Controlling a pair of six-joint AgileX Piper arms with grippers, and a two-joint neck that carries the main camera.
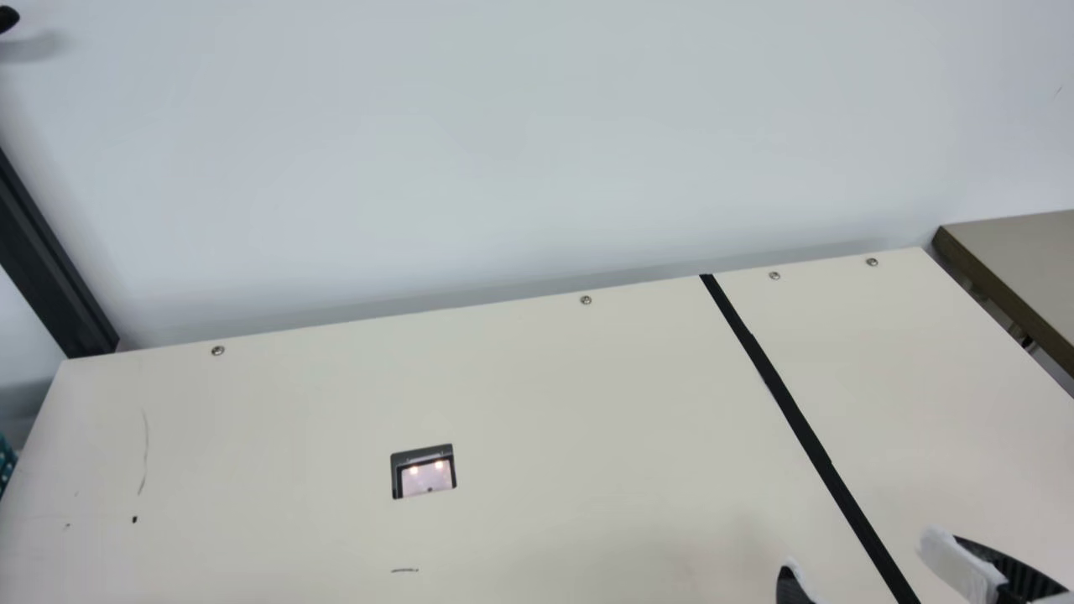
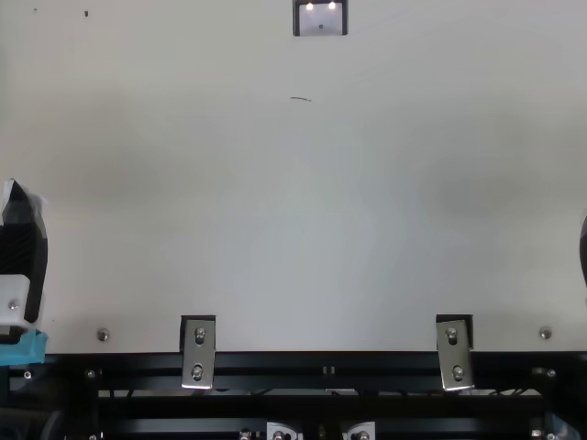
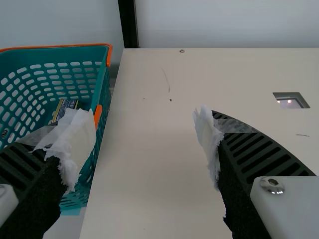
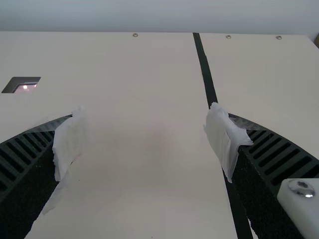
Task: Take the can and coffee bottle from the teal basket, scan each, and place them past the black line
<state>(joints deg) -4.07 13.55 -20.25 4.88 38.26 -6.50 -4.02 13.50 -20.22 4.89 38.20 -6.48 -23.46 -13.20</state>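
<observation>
The left gripper (image 2: 24, 247) and right gripper (image 1: 864, 558) have their fingers spread wide.
In the left wrist view, a small dark thing (image 3: 64, 106) is inside the teal basket (image 3: 102, 92), beside the table (image 3: 149, 149); I can't tell if it's the can or bottle.
</observation>
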